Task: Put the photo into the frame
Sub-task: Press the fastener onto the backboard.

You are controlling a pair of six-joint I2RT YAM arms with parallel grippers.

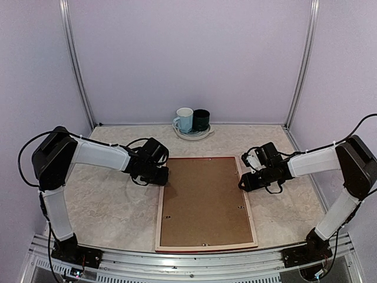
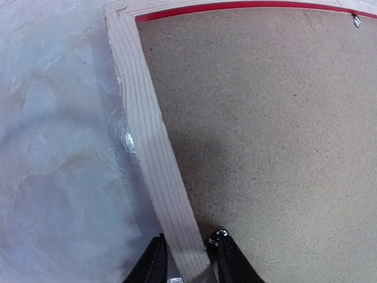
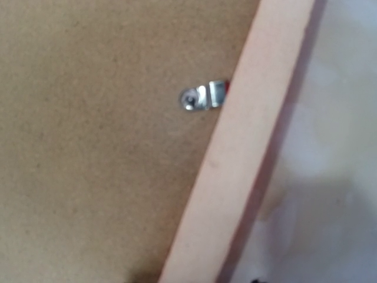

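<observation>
One frame (image 1: 206, 248) lies flat and face down at the middle of the table (image 1: 106, 200), between the two arms. Its upturned back is pale, straight-grained wood in narrow flat rails that meet at mitred corners. A thin red line (image 2: 235, 7) shows along the inner lip of the far rail. A brown backing board (image 1: 203, 200) of matte, speckled fibreboard fills the rectangular opening. A small bright metal turn clip (image 3: 203, 97) sits on the board against the right rail. The table top is smooth with a pale marbled pattern.

The frame's long axis runs from the near edge of the table towards the back wall, with the short rails near and far.

The left gripper (image 2: 188, 262) is at the far left part of the frame. Its black fingers (image 2: 230, 259) straddle the left rail, one outside and one over the board, closed narrowly against the wood. The right gripper (image 1: 246, 181) hangs over the far part of the right rail. Its jaws are partly open, and its wrist view shows mostly rail, board and clip.

Two mugs, one pale (image 1: 184, 119) and one dark (image 1: 201, 119), stand together on a plate (image 1: 194, 137) at the far edge of the table.
</observation>
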